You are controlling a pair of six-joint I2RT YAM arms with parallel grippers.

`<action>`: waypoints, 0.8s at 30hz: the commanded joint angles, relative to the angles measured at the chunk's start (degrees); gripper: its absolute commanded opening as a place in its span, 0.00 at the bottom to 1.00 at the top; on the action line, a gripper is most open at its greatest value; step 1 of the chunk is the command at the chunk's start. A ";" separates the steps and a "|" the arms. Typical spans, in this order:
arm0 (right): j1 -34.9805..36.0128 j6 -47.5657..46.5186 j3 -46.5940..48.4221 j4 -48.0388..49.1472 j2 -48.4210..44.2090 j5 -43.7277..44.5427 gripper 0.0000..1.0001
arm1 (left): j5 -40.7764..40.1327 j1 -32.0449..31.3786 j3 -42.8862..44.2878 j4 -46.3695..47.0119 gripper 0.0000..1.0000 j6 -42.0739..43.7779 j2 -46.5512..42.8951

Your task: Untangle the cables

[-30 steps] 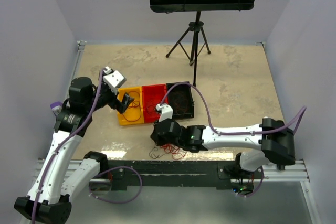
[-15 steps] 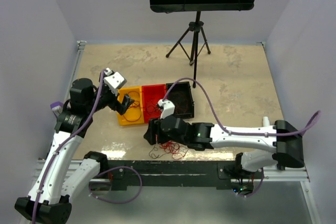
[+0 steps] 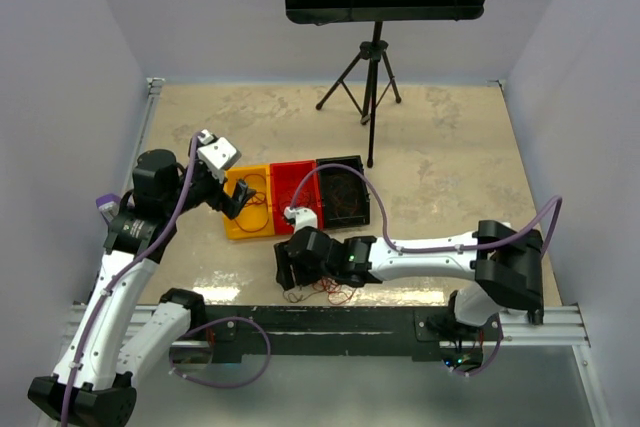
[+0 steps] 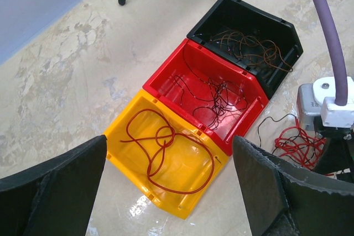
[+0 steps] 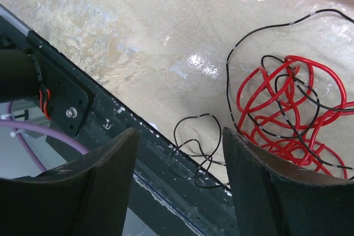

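Right wrist view is showing the right gripper (image 5: 180,145) hanging with its fingers spread and gripping nothing, just beside the cables (image 5: 287,109), a red-and-black tangle that is lying on the table (image 5: 138,20) close to the front rail (image 5: 99,109). Left gripper (image 4: 168,153) is hovering wide open and empty above the yellow bin (image 4: 171,205), which is holding a red loop (image 4: 164,136). The red bin (image 4: 171,78) beside it is holding black strands (image 4: 218,100) and the black bin (image 4: 232,9) is holding brown strands (image 4: 249,48).
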 commanded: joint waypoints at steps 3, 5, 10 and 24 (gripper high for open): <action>-0.21 -1.60 4.49 -1.92 -4.40 2.55 0.65 | -0.35 0.25 -1.07 2.51 1.00 0.09 -0.59; -0.21 -2.12 4.32 -1.67 -7.39 2.46 0.65 | -0.36 0.25 -1.16 2.68 1.00 0.01 -0.41; -0.73 -1.34 3.79 -4.46 -9.51 4.04 0.64 | -0.27 0.25 -0.98 3.12 1.00 -0.34 -0.06; -0.47 0.25 4.05 -10.45 -4.59 5.98 0.65 | -0.53 0.25 -1.07 3.65 1.00 0.01 -0.15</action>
